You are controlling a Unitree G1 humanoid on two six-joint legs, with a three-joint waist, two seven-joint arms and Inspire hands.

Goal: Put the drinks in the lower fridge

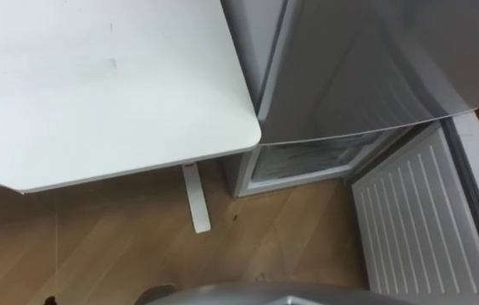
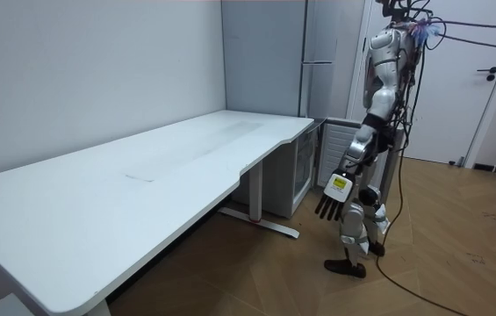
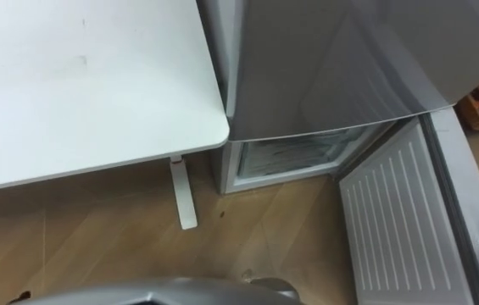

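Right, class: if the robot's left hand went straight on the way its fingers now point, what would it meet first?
Probably the wooden floor. The left hand hangs open at the robot's side, fingers pointing straight down, and nothing shows beneath it, though depth is hard to judge in the room view.

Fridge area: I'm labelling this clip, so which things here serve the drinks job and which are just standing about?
Job: fridge, open lower door, lower compartment, right hand, open and holding nothing.
Standing about: white desk, room door.
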